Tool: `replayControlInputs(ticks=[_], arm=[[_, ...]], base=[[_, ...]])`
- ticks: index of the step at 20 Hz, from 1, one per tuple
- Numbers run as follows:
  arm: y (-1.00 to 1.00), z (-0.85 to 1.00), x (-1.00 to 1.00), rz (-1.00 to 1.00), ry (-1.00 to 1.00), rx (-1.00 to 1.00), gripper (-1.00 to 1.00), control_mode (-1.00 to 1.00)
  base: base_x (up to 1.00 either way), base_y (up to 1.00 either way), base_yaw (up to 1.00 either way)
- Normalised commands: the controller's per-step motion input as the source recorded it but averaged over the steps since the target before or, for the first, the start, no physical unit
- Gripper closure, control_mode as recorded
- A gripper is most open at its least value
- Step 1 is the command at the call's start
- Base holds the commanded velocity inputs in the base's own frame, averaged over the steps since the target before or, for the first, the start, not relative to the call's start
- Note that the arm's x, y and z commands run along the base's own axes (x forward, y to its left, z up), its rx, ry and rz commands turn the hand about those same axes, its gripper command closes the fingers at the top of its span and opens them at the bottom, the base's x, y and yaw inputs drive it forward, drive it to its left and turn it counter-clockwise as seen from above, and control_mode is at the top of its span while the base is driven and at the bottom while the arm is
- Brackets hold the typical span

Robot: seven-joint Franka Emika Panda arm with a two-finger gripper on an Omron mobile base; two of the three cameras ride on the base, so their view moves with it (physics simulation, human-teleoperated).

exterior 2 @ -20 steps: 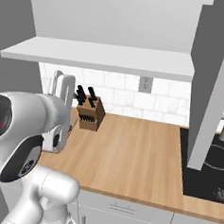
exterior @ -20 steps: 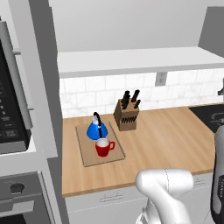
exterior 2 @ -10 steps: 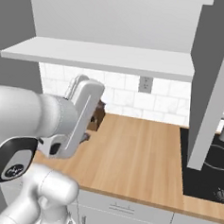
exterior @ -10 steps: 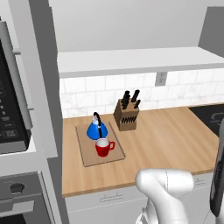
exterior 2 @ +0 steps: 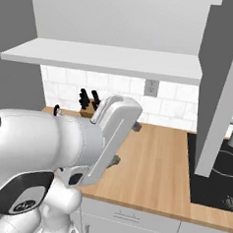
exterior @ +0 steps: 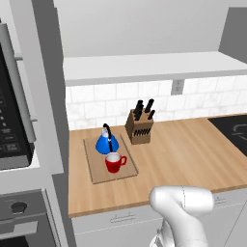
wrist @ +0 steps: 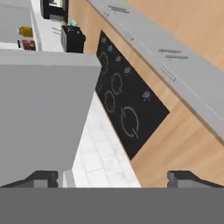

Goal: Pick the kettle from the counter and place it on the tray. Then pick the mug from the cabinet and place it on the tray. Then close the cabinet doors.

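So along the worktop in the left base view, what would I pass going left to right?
The tray carrying the kettle and mug, then the knife block, then the black hob.

Knife block (exterior: 140, 126): wooden, black handles upright — at 12 o'clock, near the tiled wall (exterior: 202, 94)
Hob (wrist: 124, 98): black glass, ring marks — at 3 o'clock
Wall outlet (exterior 2: 150, 87): on the tiles
Microwave (exterior: 12, 120): at 9 o'clock

glossy blue kettle (exterior: 106, 143) on matt wooden tray (exterior: 97, 166).
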Motion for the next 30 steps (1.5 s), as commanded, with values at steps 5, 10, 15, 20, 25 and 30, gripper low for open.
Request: replayControlInputs(ticks=[5,10,15,20,25,30], arm=[[-0.61,0.02,-0.50,0.00,-0.15,0.00,-1.00,-1.00],[-0.38,0.12,-0.25,-0.16,0.00,0.00,-1.00,-1.00],[-0.46,0.07,-0.22,-0.17,0.00,-0.03,-1.00,-1.00],[-0.43,0.03,-0.07,-0.10,0.00,-0.09,-1.00,-1.00],[-0.44,0.00,0.04,-0.03,0.00,-0.14,-1.00,-1.00],[-0.46,0.00,0.18,-0.05,0.00,-0.11,-1.00,-1.00]], base=[[0.00,0.00,0.00],[0.00,0.00,0.00],[0.00,0.00,0.00],[0.00,0.00,0.00],[0.00,0.00,0.00],[0.00,0.00,0.00]])
